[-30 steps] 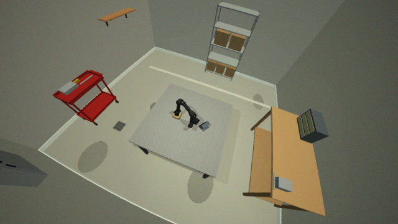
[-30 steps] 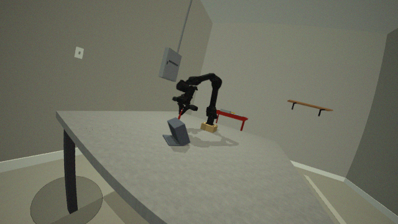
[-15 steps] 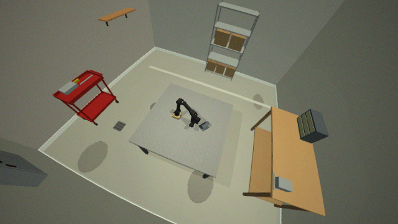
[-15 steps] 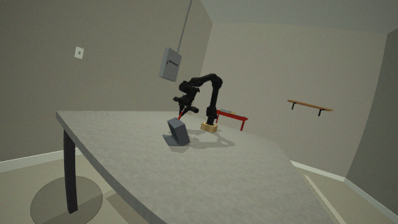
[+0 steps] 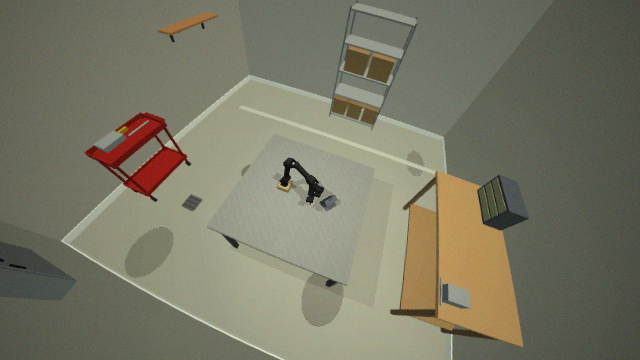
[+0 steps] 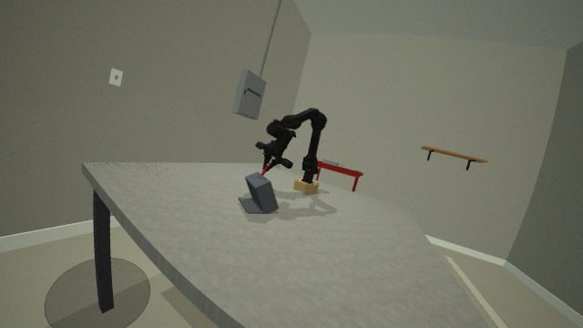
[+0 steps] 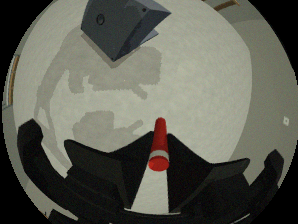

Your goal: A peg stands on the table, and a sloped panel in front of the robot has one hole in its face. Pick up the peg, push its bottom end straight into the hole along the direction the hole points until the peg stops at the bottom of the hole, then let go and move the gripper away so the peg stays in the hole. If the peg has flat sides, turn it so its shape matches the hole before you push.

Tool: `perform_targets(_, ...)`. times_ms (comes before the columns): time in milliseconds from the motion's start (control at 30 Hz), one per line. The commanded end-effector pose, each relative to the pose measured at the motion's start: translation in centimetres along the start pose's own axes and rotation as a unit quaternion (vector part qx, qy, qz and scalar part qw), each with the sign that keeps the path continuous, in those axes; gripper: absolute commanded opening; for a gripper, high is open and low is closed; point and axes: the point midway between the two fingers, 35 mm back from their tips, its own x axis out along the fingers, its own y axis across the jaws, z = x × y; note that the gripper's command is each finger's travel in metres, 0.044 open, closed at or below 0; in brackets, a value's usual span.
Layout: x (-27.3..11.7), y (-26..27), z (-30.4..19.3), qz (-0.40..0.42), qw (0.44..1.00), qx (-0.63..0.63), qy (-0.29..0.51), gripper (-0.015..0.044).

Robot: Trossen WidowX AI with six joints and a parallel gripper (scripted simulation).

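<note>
A red round peg (image 5: 310,204) (image 6: 264,171) (image 7: 160,142) with a pale band near its near end is held tilted between my fingers. My gripper (image 6: 268,166) (image 7: 160,136) is shut on it, above the table (image 5: 270,225) (image 6: 319,246) (image 7: 200,75). The dark blue-grey sloped panel block (image 5: 328,202) (image 6: 264,193) (image 7: 122,25) stands on the table, at the top left in the wrist view. Its round hole (image 7: 100,20) shows on the face there. The peg's far end points past the block's lower right in the wrist view and is apart from it. In the exterior view the block hides the peg's lower end.
The arm's tan base (image 5: 284,186) (image 6: 306,186) stands on the table behind the gripper. A red cart (image 5: 155,172), a wooden bench (image 5: 470,250) and a shelf rack (image 5: 375,47) stand off the table. The arm's shadow lies between the block and the fingers.
</note>
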Motion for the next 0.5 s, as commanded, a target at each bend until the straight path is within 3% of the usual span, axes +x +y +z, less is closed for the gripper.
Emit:
perform_targets(0,0.1,0.4,0.1,-0.011,1.0,-0.004,-0.003,0.0)
perform_targets(467,-0.1,1.6,1.2,-0.04,0.999,-0.021,-0.022,0.0)
